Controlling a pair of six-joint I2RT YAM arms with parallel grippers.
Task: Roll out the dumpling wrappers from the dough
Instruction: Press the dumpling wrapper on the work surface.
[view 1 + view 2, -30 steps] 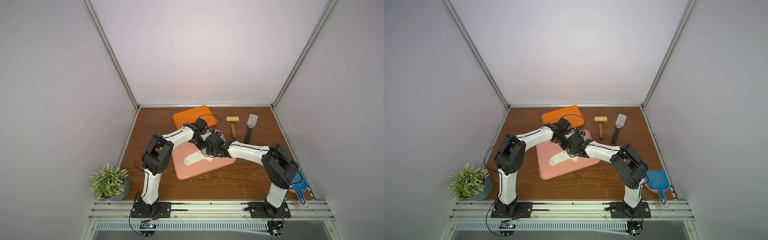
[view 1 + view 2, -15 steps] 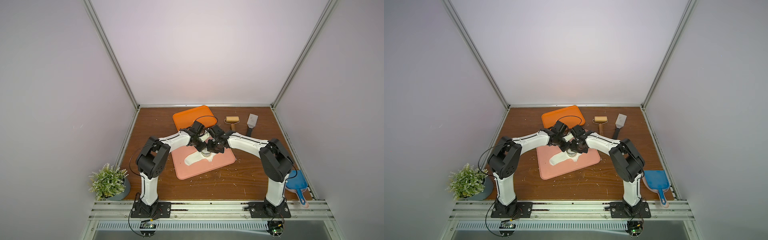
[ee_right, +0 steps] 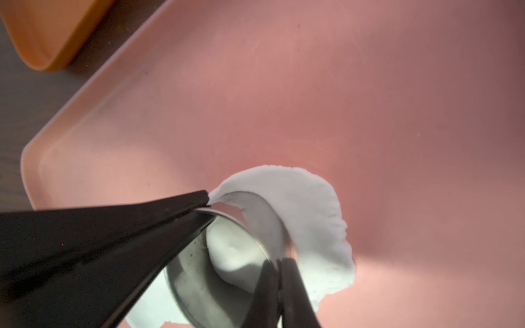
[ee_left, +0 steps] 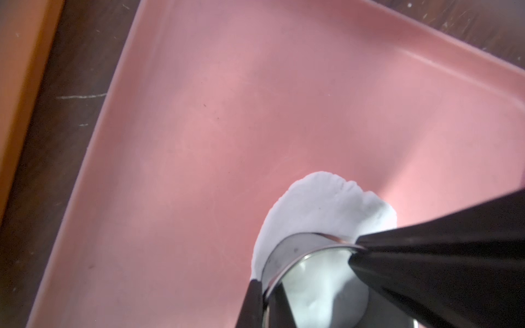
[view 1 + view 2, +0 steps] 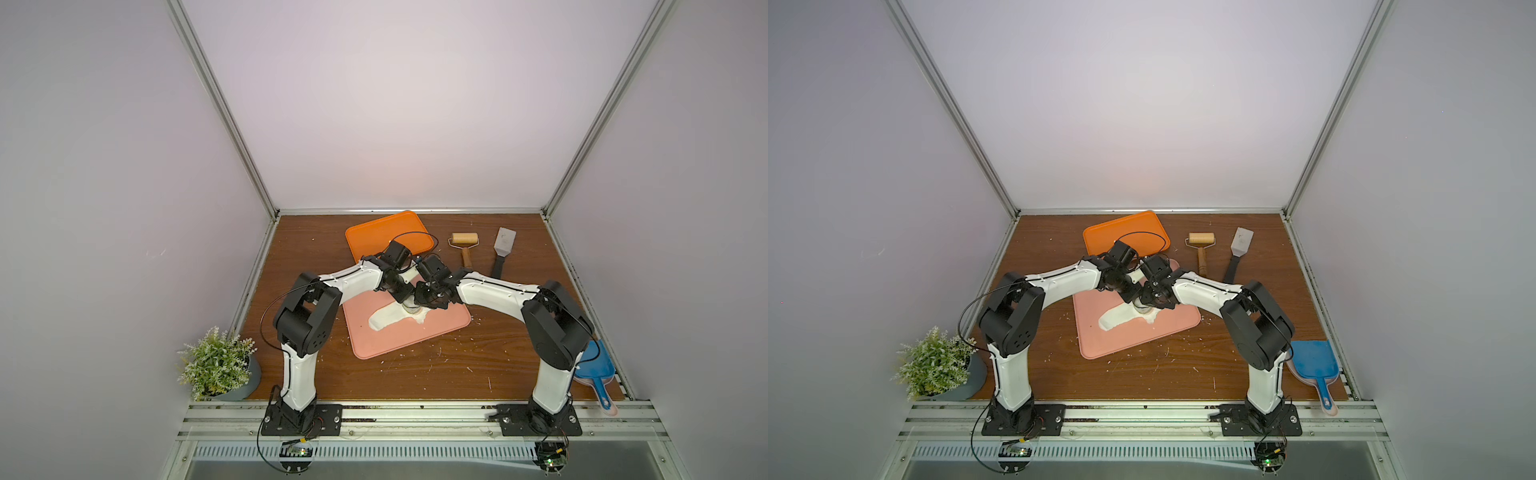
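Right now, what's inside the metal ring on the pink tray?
White dough shows inside the metal ring, which stands on the dough sheet. The left gripper and right gripper pinch its rim. Whether a disc is cut free underneath is hidden.

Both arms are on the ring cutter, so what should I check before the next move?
1. Left claw shut on the ring rim: ok.
2. Right claw also shut on the rim: ok.
3. Ring set down on the dough: ok.
4. Disc inside the ring cut clean through: cannot tell.
5. Roller and scraper lie off the pink tray, out of the arms' way: ok.
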